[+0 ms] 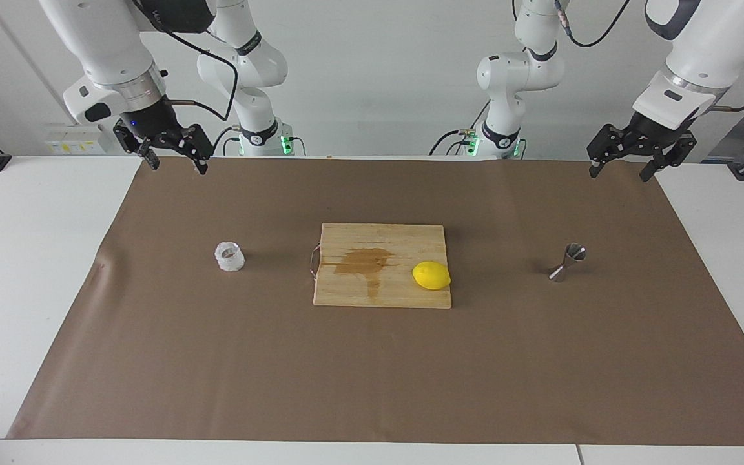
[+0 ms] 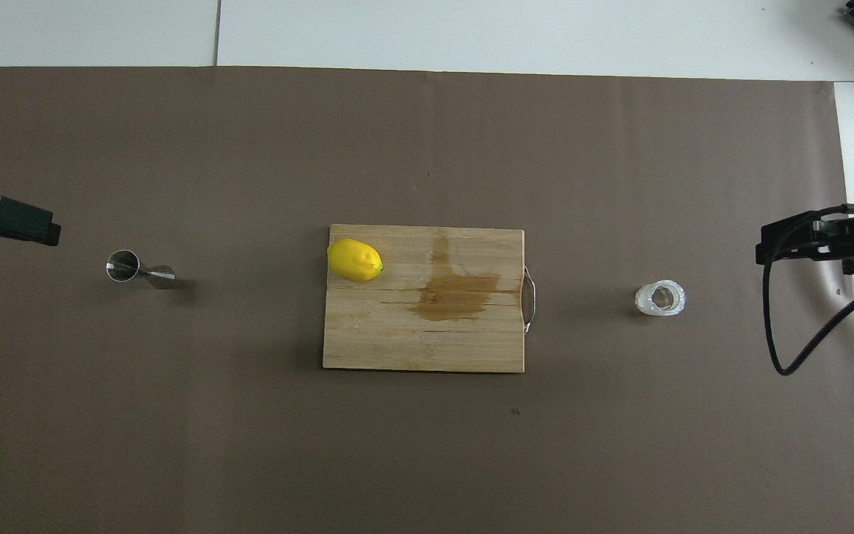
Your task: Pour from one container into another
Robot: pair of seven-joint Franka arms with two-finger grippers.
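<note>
The cup [image 1: 229, 256], small, squat and translucent white with a bumpy wall, stands upright on the brown mat toward the right arm's end; from above its open mouth [image 2: 660, 298] shows. The steel hourglass jigger [image 1: 567, 262] stands upright toward the left arm's end, also seen from above [image 2: 138, 270]. My right gripper [image 1: 177, 166] [image 2: 798, 241] hangs open and empty over the mat's edge at its own end, apart from the cup. My left gripper [image 1: 619, 175] [image 2: 23, 221] hangs open and empty over the mat's edge at its end, apart from the jigger.
A wooden cutting board [image 1: 382, 294] with a dark stain and a metal handle lies mid-mat between the two containers. A yellow lemon [image 1: 431, 276] rests on it, at the side toward the jigger. The brown mat [image 1: 372, 374] covers most of the white table.
</note>
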